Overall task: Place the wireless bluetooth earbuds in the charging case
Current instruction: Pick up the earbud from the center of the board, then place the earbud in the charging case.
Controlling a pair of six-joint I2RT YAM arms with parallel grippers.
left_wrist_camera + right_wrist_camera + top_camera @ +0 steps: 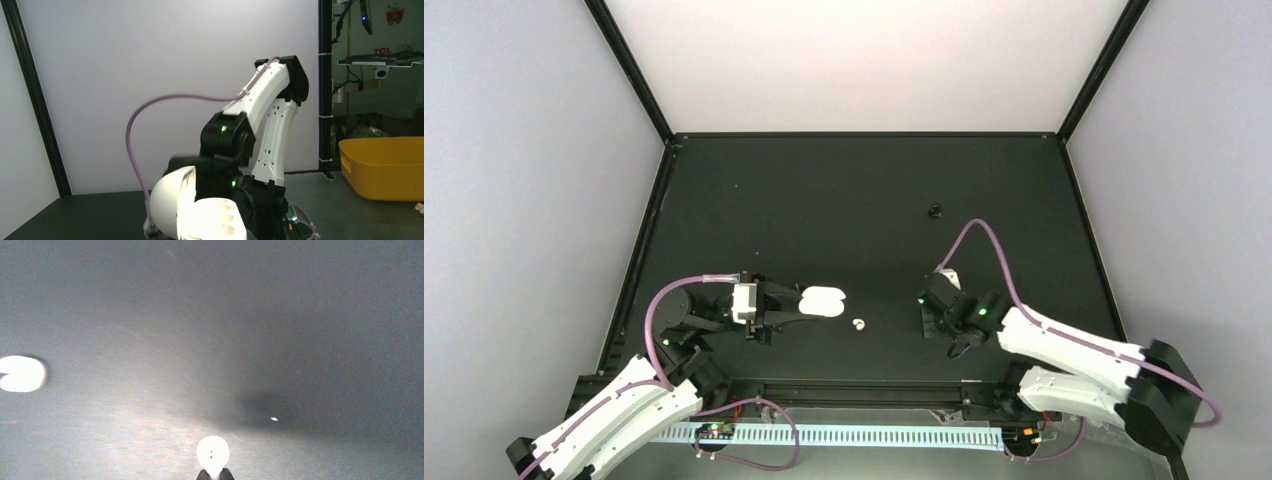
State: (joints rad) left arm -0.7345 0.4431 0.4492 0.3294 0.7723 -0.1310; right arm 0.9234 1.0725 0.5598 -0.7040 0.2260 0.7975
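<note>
Top external view, left fingers (pixel 802 304) closed on the open charging case (pixel 824 301) left of centre, one earbud (pixel 859 324) loose on the bench (pixel 874 200) just lower right of it, right fingers (pixel 213 473) apparently pinching another earbud (pixel 212 452), bottom centre of the right wrist view

A black counter (pixel 844 190) sits between pale walls (pixel 524 200). A small black bit (pixel 935 210) lies alone toward its far right. A pale blue perforated strip (pixel 874 436) runs along the near edge. Beyond a black frame post (pixel 325 85) stands a yellow bin (pixel 385 170).
</note>
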